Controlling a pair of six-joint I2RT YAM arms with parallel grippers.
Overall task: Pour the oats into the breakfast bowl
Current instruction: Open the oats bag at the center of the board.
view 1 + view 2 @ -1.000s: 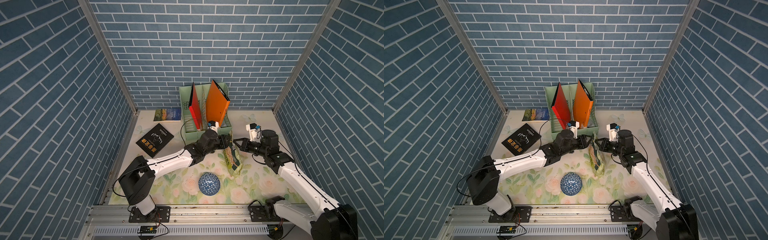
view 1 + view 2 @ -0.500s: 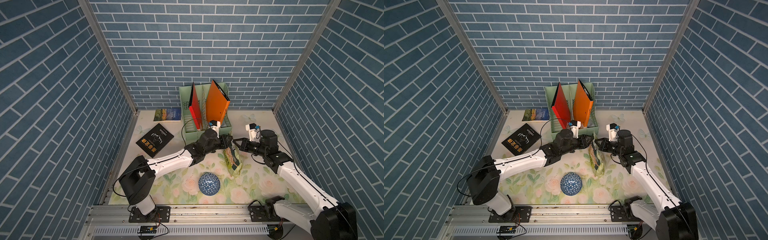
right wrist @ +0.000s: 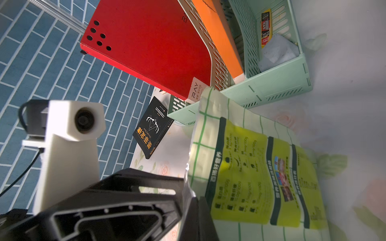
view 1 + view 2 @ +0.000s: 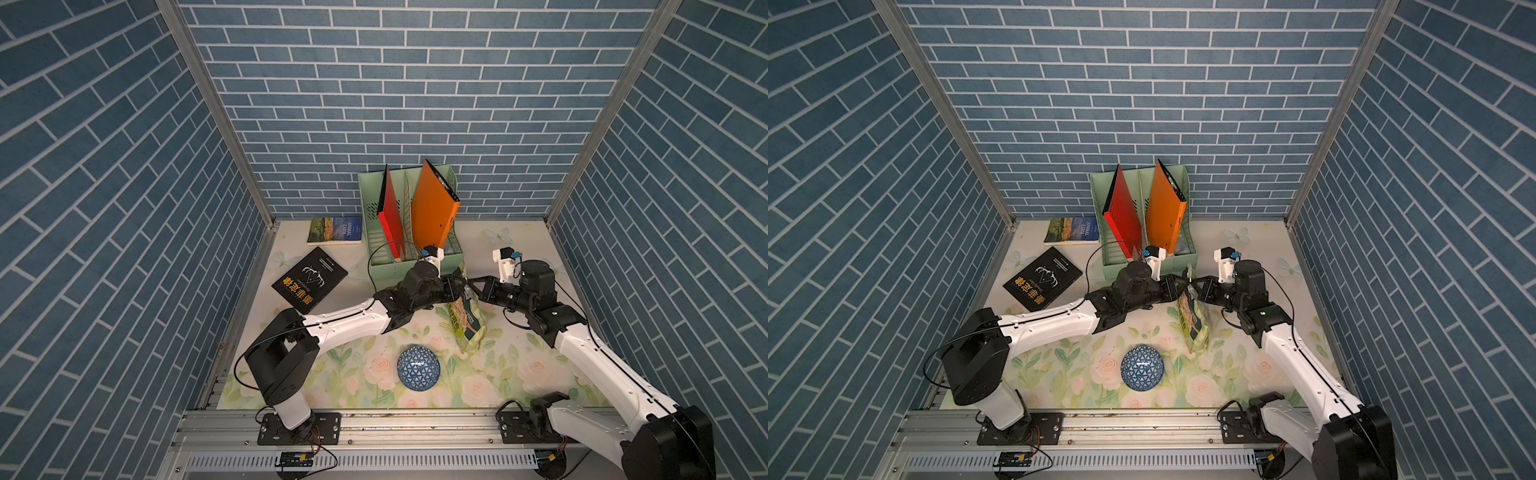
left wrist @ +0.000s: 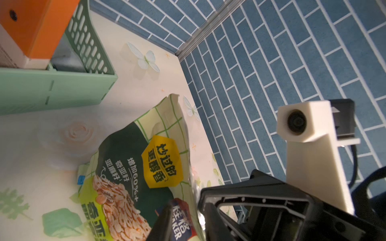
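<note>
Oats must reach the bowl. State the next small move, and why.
Probably close the left gripper on the top edge of the oats pouch, which sits between its jaws; the right gripper already pinches that edge from the other side. Both could then pull the mouth open.

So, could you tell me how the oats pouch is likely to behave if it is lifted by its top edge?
Probably floppy: the oats pouch is creased film and bends below the right gripper at its top edge. Likely bottom-heavy, since its lower part bulges. The glossy film may slip in a light pinch.
</note>
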